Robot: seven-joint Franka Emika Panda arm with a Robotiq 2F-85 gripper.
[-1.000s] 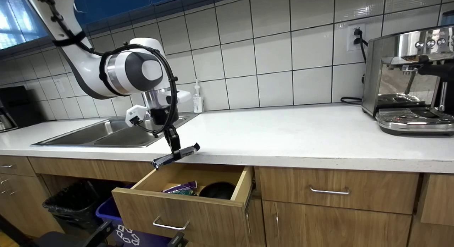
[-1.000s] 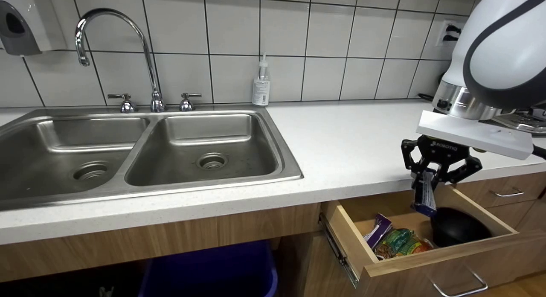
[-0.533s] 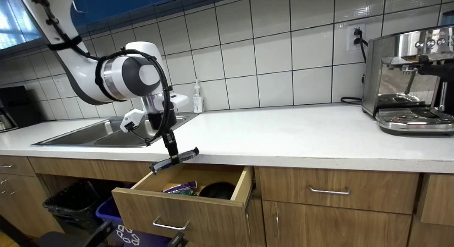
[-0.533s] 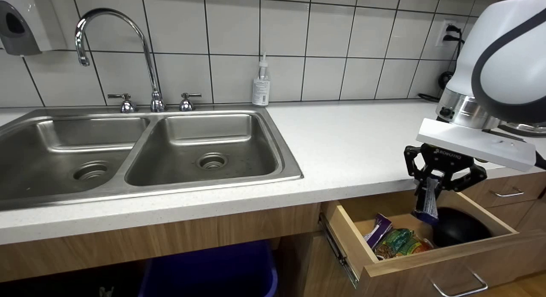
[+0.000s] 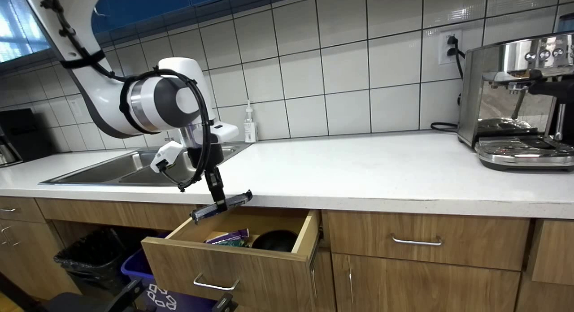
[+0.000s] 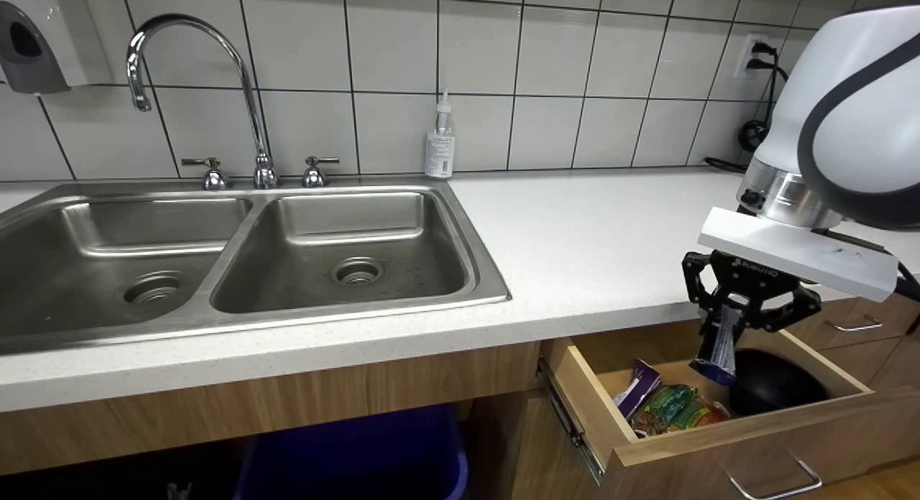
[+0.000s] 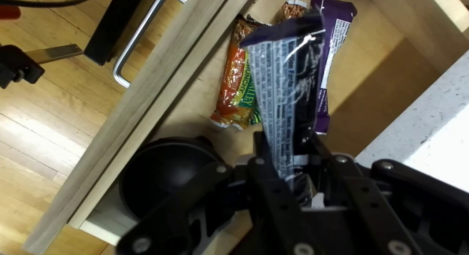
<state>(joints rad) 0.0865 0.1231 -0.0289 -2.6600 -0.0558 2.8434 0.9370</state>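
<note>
My gripper (image 5: 220, 205) is shut on a wrapped snack bar (image 5: 240, 199) and holds it above the open drawer (image 5: 228, 267). In an exterior view the gripper (image 6: 721, 335) points down and the bar (image 6: 719, 358) hangs just above and to the left of a black bowl (image 6: 775, 385). In the wrist view the bar (image 7: 278, 82) has a dark purple end and a printed label, and lies between the fingers (image 7: 287, 148). Inside the drawer are a purple wrapped bar (image 7: 335, 39) and orange and green granola packs (image 7: 236, 79), beside the bowl (image 7: 165, 174).
The white counter (image 5: 358, 168) edge lies directly behind the drawer. A double steel sink (image 6: 359, 241) and a clear pump bottle (image 6: 440, 148) stand on the counter. An espresso machine (image 5: 524, 101) stands far along it. A blue bin (image 6: 352, 457) and a black-bagged bin (image 5: 94, 253) are below.
My gripper has moved down toward the drawer with the bar still in it, and shifted slightly. The drawer and its contents have not moved.
</note>
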